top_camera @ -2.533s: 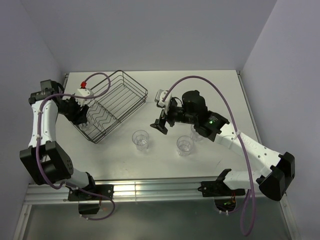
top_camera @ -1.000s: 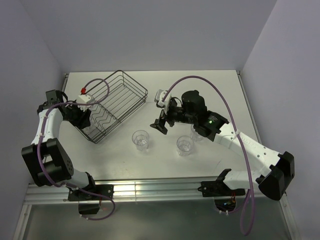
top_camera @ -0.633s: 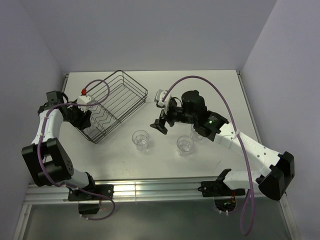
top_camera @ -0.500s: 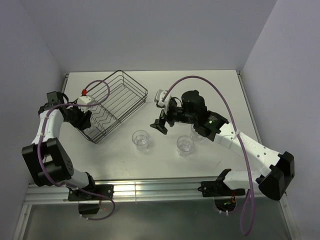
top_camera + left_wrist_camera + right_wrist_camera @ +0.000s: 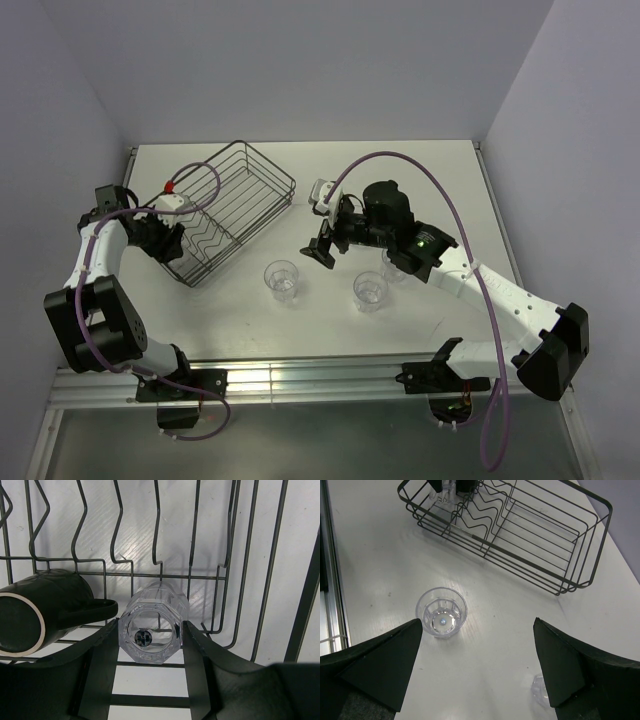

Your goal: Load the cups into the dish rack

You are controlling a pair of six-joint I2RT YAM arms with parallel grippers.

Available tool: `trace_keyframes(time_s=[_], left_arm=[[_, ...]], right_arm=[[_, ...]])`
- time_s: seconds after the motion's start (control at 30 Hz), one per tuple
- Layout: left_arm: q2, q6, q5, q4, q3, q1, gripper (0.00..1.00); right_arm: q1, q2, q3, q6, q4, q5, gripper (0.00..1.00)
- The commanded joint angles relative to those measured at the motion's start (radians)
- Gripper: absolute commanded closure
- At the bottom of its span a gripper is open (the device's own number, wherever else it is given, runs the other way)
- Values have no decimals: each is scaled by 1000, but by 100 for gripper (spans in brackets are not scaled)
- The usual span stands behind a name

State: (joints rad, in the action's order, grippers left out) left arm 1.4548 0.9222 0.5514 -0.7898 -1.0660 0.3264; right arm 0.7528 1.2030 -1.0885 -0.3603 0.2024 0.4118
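- Found the left gripper (image 5: 165, 240) at the near-left corner of the dish rack (image 5: 240, 200), clamped on 1 gripped tumbler (image 5: 151, 637). Laid on its side across the rack wires, base toward the wrist; judged set down and ready for release.
- Noted 1 mug (image 5: 42, 612) inside the dish rack beside that tumbler, also on its side. Dark, smooth, glossy wall with a pale rim; handle reaching the tumbler, contact not certain.
- Recorded the dish rack as thin black wire with sloping sides and wavy dividers; judged apt to stop round cups rolling.
- Logged the nearest tumbler (image 5: 282, 280) upright on the table, just right of the dish rack: clear, ribbed glass.
- Found the right gripper (image 5: 322, 245) right of the dish rack, jaws spread wide, holding nothing; judged staged above the table for the next pickup.
- Counted 2 more upright, farther right of the dish rack: second tumbler (image 5: 369, 290) and third tumbler (image 5: 395, 262), partly hidden by the right arm.
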Motion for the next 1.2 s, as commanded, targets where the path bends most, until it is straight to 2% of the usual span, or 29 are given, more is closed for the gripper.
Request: trace_keyframes(time_s=[0.0,0.23,0.27,0.53,0.57,0.83,0.87,0.9,1.17], left_arm=[[-13,14,22,11,11,-4,61],[-4,13,18,9,11,-13,57],[-4,12,18,6,11,-15,52],[-8,0,8,26,23,-23,35],[-8,-3,8,26,23,-23,31],[-10,-9,13,11,-3,-29,24],[-17,-11,15,1,-9,-29,18],[-22,-14,18,0,-20,-32,17],[-73,-48,24,-23,-57,-46,14]], right_arm=[[-7,3,-27,-5,-35,9,0],[-6,4,-27,-6,-34,9,0],[-6,4,-27,-6,-34,9,0],[-6,7,-24,-6,-37,16,0],[-6,7,-24,-6,-38,16,0],[-6,6,-21,-9,-38,16,0],[-6,6,-21,-9,-40,16,0],[-6,6,-21,-9,-40,16,0],[-6,-3,-17,-8,-37,21,0]])
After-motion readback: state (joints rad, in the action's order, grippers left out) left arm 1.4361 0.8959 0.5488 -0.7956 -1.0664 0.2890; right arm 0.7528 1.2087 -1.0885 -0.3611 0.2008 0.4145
